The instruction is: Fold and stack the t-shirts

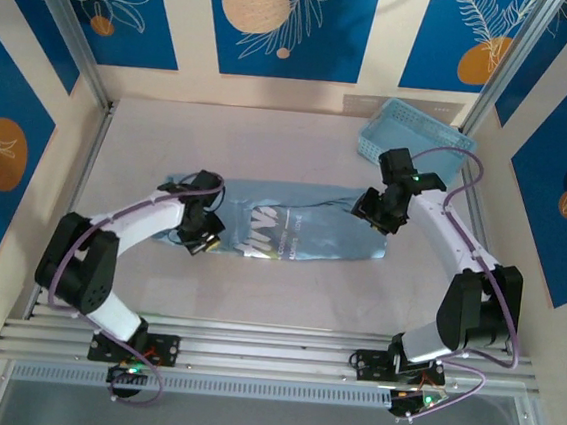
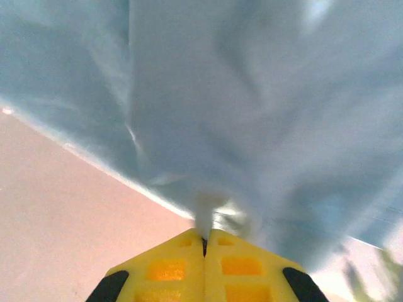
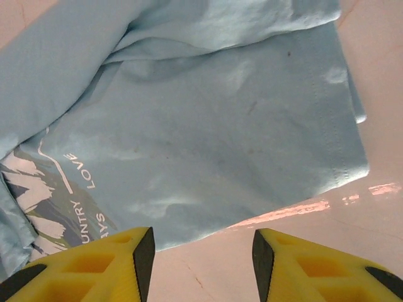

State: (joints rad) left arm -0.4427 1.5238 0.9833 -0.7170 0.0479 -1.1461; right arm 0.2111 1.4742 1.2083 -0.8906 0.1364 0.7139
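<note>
Seen from above, one light-blue t-shirt point(image 1: 292, 223) lies across the middle of the desk point(image 1: 270, 141) as a long band running left to right, with its printed side up. Its sides look folded in, though the cloth at the far left end is too bunched to be sure. The left tool point(image 1: 202, 233) sits on the left end of the band and the right tool point(image 1: 377, 210) is at the right end. A blue plastic basket point(image 1: 417, 135) stands in the upper right of the frame, apart from the shirt.

In the left wrist view, the yellow fingers point(image 2: 167, 270) at the bottom centre are pressed together with a tuck of the blue cloth pinched between their tips. The shirt rises from them and covers most of the frame, with bare desk showing at the lower left.

In the right wrist view, the two yellow fingers point(image 3: 94, 264) at the bottom edge are spread and hold nothing. Above them the shirt's hemmed end lies flat on the desk, with white lettering point(image 3: 82, 189) at the lower left.

Judging from these views, the lengthwise fold is largely done. The band has not yet been folded end over end, and stacking has not begun. The left end is gripped, so the next likely step is for the right tool to take hold of its own end.
</note>
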